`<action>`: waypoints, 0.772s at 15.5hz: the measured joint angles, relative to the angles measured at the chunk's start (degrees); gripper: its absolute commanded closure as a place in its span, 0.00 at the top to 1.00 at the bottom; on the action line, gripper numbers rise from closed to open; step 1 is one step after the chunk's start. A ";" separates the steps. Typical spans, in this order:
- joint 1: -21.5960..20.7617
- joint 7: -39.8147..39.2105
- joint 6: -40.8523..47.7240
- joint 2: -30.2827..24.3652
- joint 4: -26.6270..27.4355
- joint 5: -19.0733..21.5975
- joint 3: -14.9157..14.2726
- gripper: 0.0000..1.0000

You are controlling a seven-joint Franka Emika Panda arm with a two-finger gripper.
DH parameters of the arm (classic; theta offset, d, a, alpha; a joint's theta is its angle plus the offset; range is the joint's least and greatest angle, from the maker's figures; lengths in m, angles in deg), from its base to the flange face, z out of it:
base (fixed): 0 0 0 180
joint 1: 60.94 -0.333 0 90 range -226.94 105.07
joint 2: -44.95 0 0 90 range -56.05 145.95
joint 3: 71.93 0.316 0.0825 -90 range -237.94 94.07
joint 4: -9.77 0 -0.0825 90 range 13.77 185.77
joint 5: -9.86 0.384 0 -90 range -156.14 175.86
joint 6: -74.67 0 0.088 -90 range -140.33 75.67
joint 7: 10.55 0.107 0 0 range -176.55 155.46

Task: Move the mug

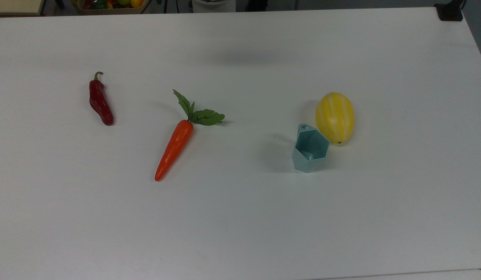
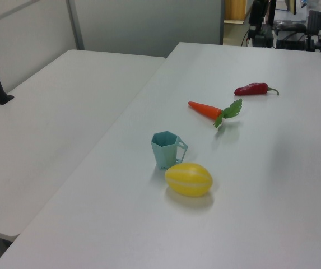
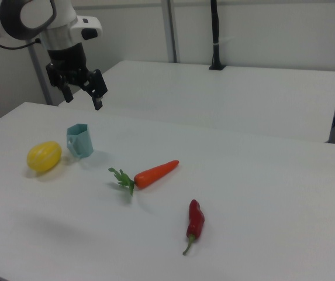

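The mug (image 1: 309, 149) is a small pale teal cup with faceted sides, standing upright on the white table (image 1: 240, 217) with a holed tab at its rim. It also shows in the left view (image 2: 167, 148) and the right view (image 3: 79, 140). My gripper (image 3: 84, 100) hangs in the air above the mug in the right view, well clear of it. Its two black fingers (image 3: 99, 103) are spread open with nothing between them.
A yellow striped melon (image 1: 335, 117) lies right beside the mug. An orange carrot (image 1: 175, 149) with green leaves and a red chili (image 1: 100, 102) lie further toward the top view's left. A second white table (image 3: 225, 99) with a black post (image 3: 215, 35) adjoins.
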 measured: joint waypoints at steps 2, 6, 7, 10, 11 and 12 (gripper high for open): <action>0.00 0.00 0.00 0.00 0.01 0.00 0.00 1.00; 0.00 0.00 0.00 0.00 0.16 0.00 0.00 1.00; 0.00 0.00 0.00 0.00 0.21 0.00 0.00 1.00; 0.00 0.00 0.30 0.00 0.35 0.00 0.14 1.00; -0.01 0.00 0.40 0.00 0.40 0.00 0.41 1.00; -0.03 0.00 0.43 0.00 0.46 0.00 0.70 1.00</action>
